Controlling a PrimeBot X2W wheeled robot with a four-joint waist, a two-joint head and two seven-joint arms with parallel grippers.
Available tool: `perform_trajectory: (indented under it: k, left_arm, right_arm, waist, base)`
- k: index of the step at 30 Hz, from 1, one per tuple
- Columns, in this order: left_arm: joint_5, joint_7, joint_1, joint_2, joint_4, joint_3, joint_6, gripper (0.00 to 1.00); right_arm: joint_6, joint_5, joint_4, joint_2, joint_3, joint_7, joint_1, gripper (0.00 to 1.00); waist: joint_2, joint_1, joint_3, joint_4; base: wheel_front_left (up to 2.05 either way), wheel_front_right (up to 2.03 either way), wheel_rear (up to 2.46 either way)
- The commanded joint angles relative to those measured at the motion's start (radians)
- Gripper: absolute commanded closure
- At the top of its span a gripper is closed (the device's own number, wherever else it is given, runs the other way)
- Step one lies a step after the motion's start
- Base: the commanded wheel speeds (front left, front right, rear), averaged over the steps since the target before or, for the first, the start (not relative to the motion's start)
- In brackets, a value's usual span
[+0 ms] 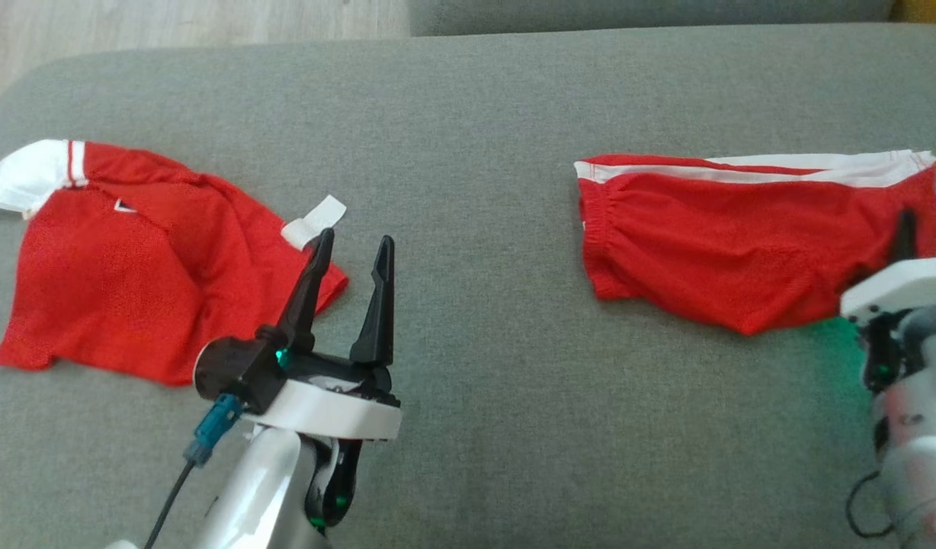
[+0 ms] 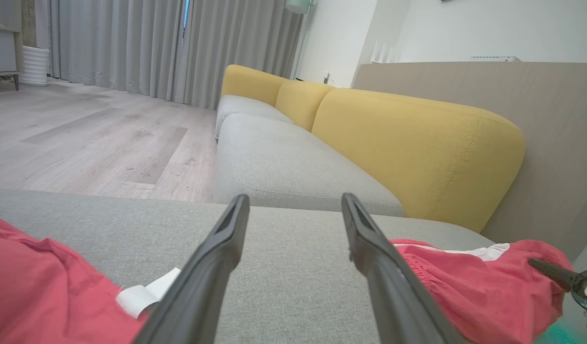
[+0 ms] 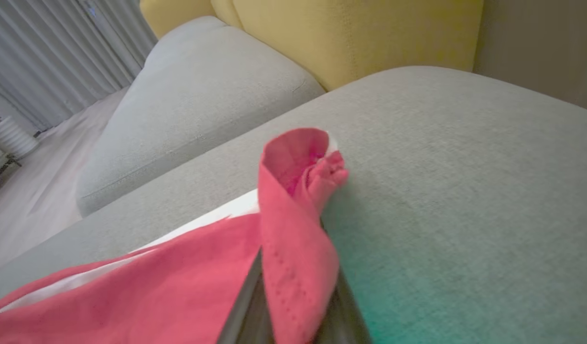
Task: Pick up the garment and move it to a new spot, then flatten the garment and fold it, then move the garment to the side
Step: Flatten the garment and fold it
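Domestic living room. Long sofa: grey woven-fabric seat cushions [image 2: 293, 162], mustard-yellow padded backrests [image 2: 418, 143]. Pale wood-plank floor [image 2: 83, 129]. Floor-length grey pleated curtains [image 2: 131, 48] along the far side, a white ribbed cylindrical unit [image 2: 35, 64] standing beside them. Plain white walls [image 2: 489, 28]; beige wood-grain panel [image 2: 551, 119] behind the sofa.

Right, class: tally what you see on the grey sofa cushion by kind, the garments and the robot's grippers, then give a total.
red jersey: 1
red shorts: 1
grippers: 2, the left gripper open over the cushion, the right gripper shut on the shorts' edge
total: 4
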Motion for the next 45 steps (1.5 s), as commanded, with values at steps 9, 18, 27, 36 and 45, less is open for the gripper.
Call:
perform_trajectory:
  k: [9,18,27,36,45]
  left_arm:
    - [0.005,-0.008,0.004,0.003,-0.012,0.041,-0.002,0.00]
    - [0.000,-0.008,0.024,0.003,-0.004,0.043,0.001,0.00]
    - [-0.002,-0.008,0.041,0.003,0.000,0.048,0.002,0.00]
    - [-0.005,-0.008,0.050,0.003,0.002,0.057,0.007,0.00]
    - [0.008,-0.008,0.040,0.003,-0.002,0.085,0.003,0.00]
  right_arm:
    - [0.003,0.002,-0.133,0.100,0.153,-0.031,-0.053,1.00]
    - [0.003,0.076,-0.201,0.153,0.365,-0.026,-0.017,1.00]
    - [0.003,0.121,-0.175,0.161,0.550,-0.013,0.047,1.00]
    - [0.003,0.115,-0.133,0.157,0.761,0.028,0.080,0.00]
    - [0.003,0.259,-0.281,0.104,0.908,0.011,0.089,0.00]
  waist:
    - [-0.0001,0.0000,-0.046,0.040]
    - [-0.0001,0.0000,-0.074,0.096]
    - [-0.0001,0.0000,-0.089,0.133]
    - [-0.0001,0.0000,-0.098,0.107]
    - [-0.0001,0.0000,-0.110,0.020]
  base:
    - [0.00,0.00,0.00]
    - [0.00,0.00,0.00]
    - [0.00,0.00,0.00]
    - [0.00,0.00,0.00]
    - [0.00,0.00,0.00]
